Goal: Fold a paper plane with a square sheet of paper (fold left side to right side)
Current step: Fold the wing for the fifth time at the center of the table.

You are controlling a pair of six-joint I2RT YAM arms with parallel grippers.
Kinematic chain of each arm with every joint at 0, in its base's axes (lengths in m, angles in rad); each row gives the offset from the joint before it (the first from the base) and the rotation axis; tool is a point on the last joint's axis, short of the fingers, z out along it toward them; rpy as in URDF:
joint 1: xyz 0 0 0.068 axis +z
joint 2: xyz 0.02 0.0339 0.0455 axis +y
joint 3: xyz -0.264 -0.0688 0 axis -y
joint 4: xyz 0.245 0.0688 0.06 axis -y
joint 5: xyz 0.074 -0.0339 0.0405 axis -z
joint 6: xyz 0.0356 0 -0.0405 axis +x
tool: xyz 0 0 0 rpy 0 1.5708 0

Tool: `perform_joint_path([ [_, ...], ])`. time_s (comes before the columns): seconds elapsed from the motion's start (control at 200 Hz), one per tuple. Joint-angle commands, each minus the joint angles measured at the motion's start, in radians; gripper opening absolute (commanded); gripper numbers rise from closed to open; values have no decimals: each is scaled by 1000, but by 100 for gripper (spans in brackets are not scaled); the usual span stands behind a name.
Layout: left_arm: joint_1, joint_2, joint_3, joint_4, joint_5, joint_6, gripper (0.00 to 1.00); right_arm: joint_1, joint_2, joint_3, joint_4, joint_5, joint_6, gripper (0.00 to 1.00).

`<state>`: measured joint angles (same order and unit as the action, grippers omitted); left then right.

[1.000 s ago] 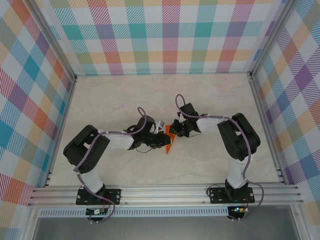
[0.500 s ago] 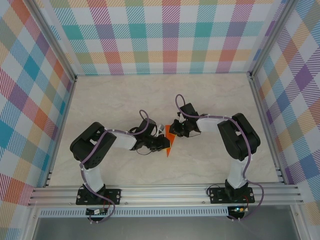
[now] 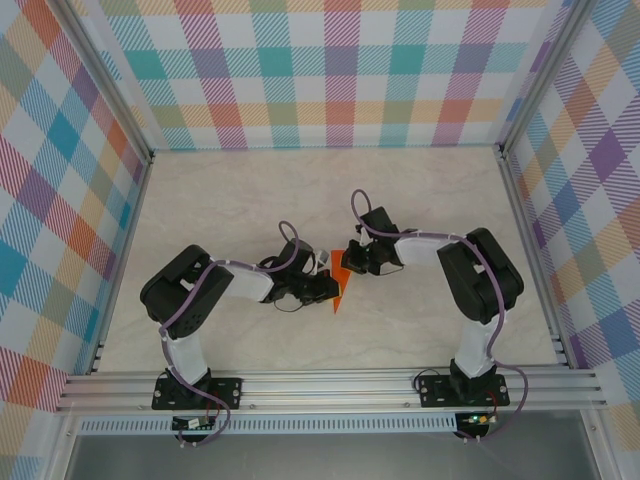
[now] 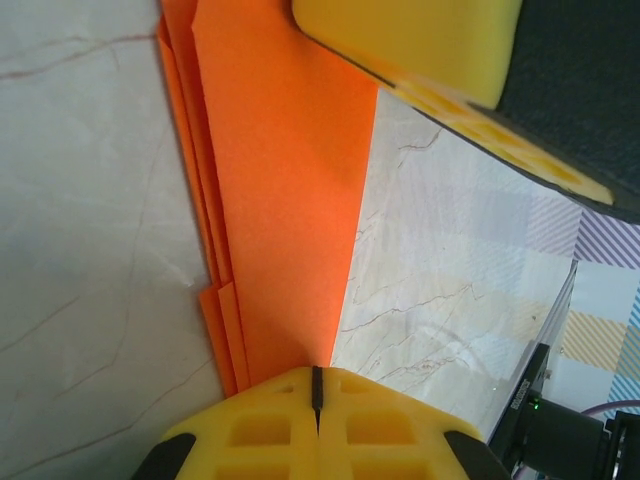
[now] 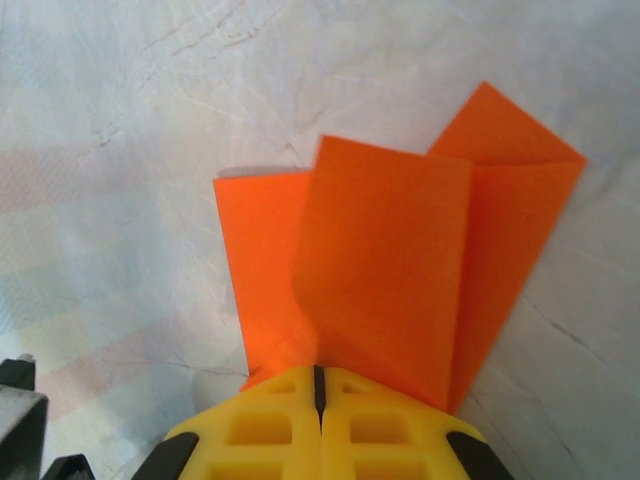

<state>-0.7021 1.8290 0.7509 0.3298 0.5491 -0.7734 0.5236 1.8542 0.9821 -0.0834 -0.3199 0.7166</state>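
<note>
While clenched on opposite ends of the orange paper plane [image 5: 390, 260], left pincer [image 4: 316, 385] and right pincer [image 5: 319, 380] low over pale marbled counter [image 3: 230, 200], amid plaid walls [image 3: 330, 70].

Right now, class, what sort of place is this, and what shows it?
Probably a robot test cell: left arm and right arm bolted to an aluminium rail, a marble-look tabletop walled by checked panels, and folded orange paper.
</note>
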Motion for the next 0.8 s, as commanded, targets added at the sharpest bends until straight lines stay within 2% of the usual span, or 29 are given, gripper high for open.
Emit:
perform_joint_path([
  [0.0, -17, 34, -68, -124, -101, -21, 0, -3, -71, -37, -23, 9, -24, 0],
  [0.42, -26, 44, -55, -152, -138, -16, 0, 89, -95, -115, 54, -5, 43, 0],
  [0.795, -28, 47, -49, -191, -146, 0, 0, 80, -33, -106, 60, 70, -24, 0],
])
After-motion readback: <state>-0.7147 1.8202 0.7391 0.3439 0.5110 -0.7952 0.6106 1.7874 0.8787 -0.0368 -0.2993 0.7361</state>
